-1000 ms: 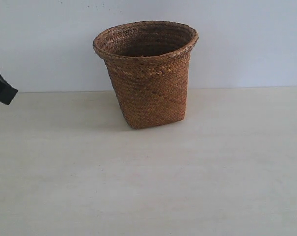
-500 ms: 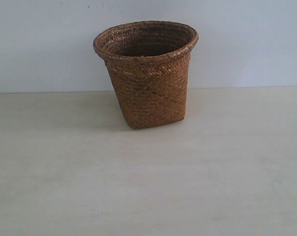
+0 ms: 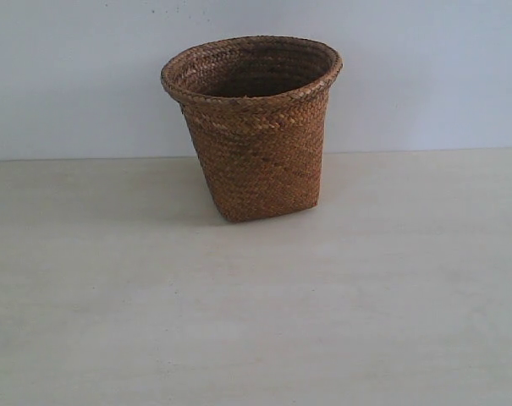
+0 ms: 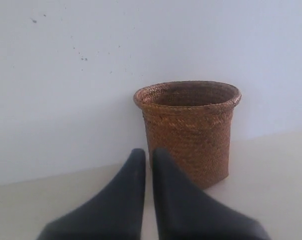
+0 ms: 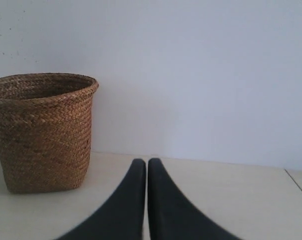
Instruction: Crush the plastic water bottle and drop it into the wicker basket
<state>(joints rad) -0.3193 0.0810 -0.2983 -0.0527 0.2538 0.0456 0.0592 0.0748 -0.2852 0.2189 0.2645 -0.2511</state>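
The brown wicker basket (image 3: 252, 127) stands upright on the pale table near the back wall. It also shows in the left wrist view as the wicker basket (image 4: 188, 131) and in the right wrist view as the wicker basket (image 5: 41, 131). No plastic water bottle shows in any view; the basket's inside is mostly hidden. My left gripper (image 4: 148, 154) is shut with nothing between its dark fingers, well short of the basket. My right gripper (image 5: 147, 163) is shut and empty too, off to the basket's side. Neither gripper appears in the exterior view.
A plain white wall (image 3: 425, 76) rises right behind the basket. The pale table (image 3: 256, 321) stretches in front of and to both sides of the basket. A table edge (image 5: 296, 182) shows in the right wrist view.
A dark part of the left arm at the exterior view's left edge one second ago has withdrawn out of frame. The basket has not moved.
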